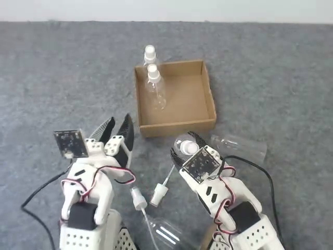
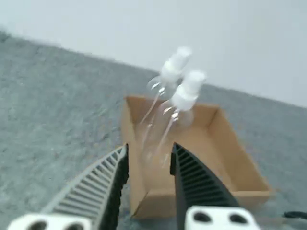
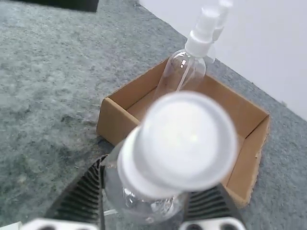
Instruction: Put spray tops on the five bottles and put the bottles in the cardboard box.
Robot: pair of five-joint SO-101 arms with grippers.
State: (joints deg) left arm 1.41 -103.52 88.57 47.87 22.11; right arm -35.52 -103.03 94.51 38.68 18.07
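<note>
Tally of bottles: five. Tally of spray tops: five.

Cardboard box (image 1: 177,128): upper centre of the high view, open side up, on the grey table (image 1: 52,78). Holds two bottles, both upright and both capped with white spray tops. Back bottle (image 1: 150,56) at the box's upper-left corner; front bottle (image 1: 156,89) just below it in the frame, close beside it; touching or not, cannot tell.

Right gripper (image 1: 185,148): just below the box's front wall, lower centre-right of the high view. Fingers (image 3: 76,201) closed around the third, the held bottle (image 3: 177,143), its spray top on and pointing at the wrist camera.

Open-necked bottle (image 1: 240,147): fourth, lying on its side on the table, just right of the right gripper, below the box's lower-right corner.

Bottom bottle (image 1: 165,233): fifth, lying on the table at the bottom edge, between the two arms. Spray top (image 1: 138,198) at its upper-left end, tube running into the bottle; seated or not, cannot tell.

Loose spray top (image 1: 158,195): one, on the table just right of that one, thin tube slanting up toward the right gripper.

Left gripper (image 1: 118,125): lower left of the box, near its front-left corner. Fingers (image 2: 115,191) a narrow gap apart, gripping nothing, aimed at the two boxed bottles.
</note>
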